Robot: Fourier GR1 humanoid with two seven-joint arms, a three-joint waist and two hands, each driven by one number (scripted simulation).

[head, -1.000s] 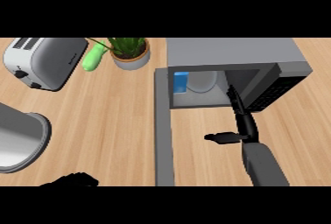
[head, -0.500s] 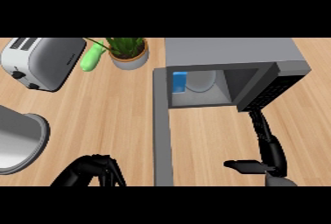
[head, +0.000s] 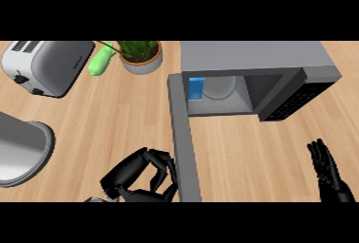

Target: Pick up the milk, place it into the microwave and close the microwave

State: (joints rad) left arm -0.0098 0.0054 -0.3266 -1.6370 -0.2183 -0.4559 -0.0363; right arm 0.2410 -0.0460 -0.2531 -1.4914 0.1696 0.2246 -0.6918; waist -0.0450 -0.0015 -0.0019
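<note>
Sitting already inside the microwave (head: 256,59), at its left wall: the blue milk (head: 196,88). Door (head: 184,142) wide open. Left hand (head: 140,176) clenched and empty beside the door, right hand (head: 328,173) released. Risk: shoving the door crookedly, jolting the milk over.

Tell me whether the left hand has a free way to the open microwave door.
Probably yes. The left hand, fingers curled and holding nothing, sits right beside the microwave door, which swings out toward it. Nothing lies between them on the counter.
</note>
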